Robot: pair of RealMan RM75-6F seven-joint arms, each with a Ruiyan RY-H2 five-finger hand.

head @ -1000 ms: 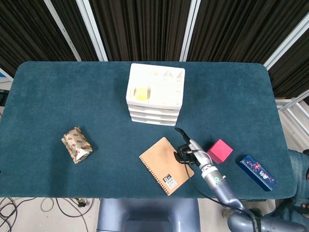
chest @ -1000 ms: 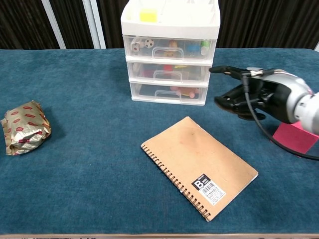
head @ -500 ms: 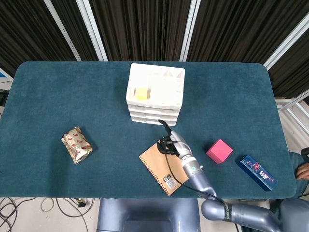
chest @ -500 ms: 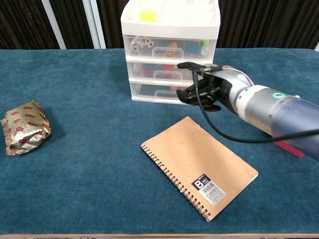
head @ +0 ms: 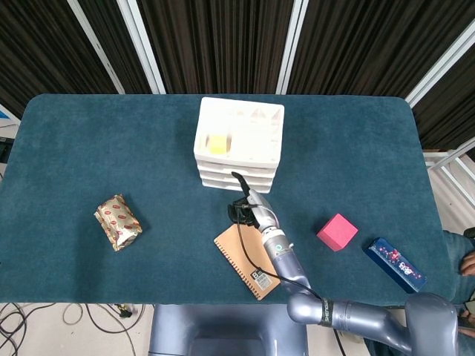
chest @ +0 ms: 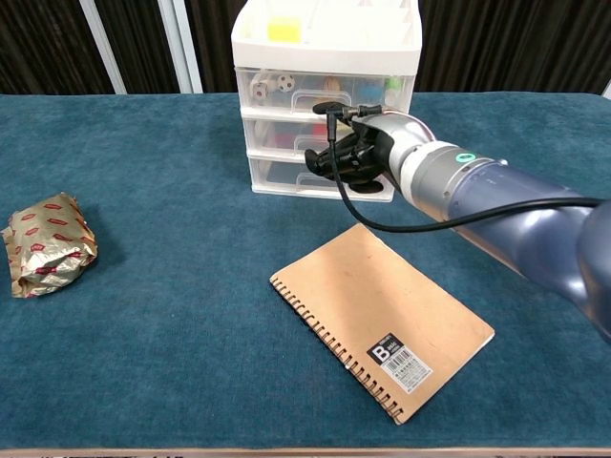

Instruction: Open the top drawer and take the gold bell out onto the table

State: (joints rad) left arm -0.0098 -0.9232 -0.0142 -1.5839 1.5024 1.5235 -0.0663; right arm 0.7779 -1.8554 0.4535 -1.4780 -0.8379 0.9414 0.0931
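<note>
The only writing I can read is the bold "B" on the label of the brown notebook [chest: 384, 319] near the tabletop's front edge; the print on the gold foil packet [head: 118, 221] toward the left edge is too small. My right hand [chest: 346, 153] has swung left from beside the pink block [head: 337, 231] to the front of the drawer unit [chest: 325, 95], fingers curled in and holding nothing. The top drawer [chest: 325, 93] is still closed; I can't pick out the gold bell among its small items.
</note>
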